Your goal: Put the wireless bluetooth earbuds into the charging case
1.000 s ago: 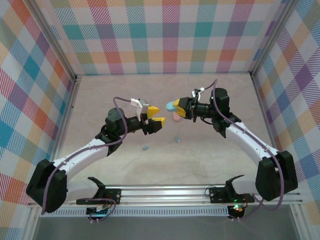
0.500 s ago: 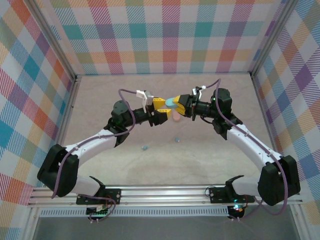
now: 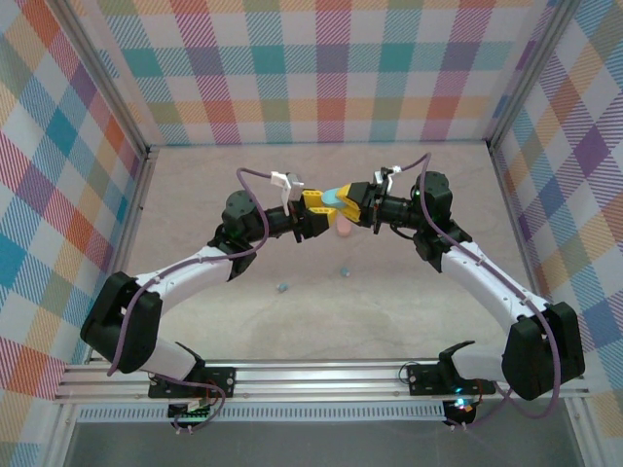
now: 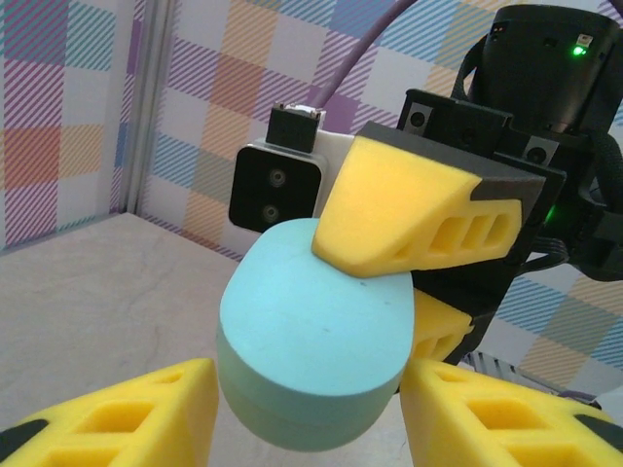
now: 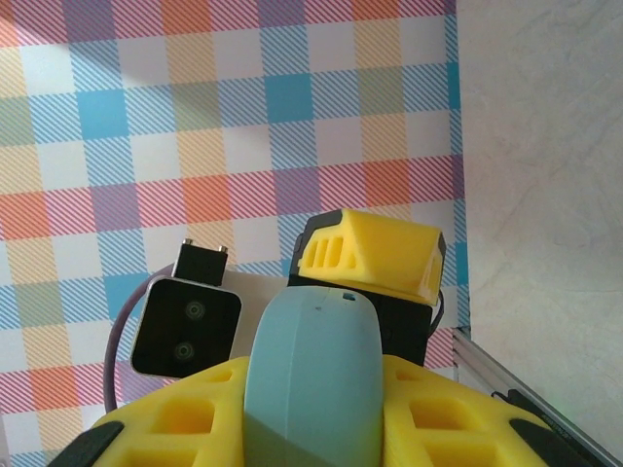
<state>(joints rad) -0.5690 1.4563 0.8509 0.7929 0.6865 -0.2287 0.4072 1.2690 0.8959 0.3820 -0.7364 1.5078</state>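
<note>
At the centre of the overhead view, the right end effector (image 3: 343,202) is clamped on the blue case (image 3: 335,197), presenting it in mid-air. The left end effector (image 3: 313,212), spread wide on either side, can probably steady or open it. Two blue earbuds (image 3: 282,287) lie lower on the tabletop (image 3: 409,311), well apart.

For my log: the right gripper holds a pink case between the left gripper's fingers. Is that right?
No, the case in the right gripper is blue, not pink; the left wrist view shows it. It does sit between the left gripper's fingers.
</note>
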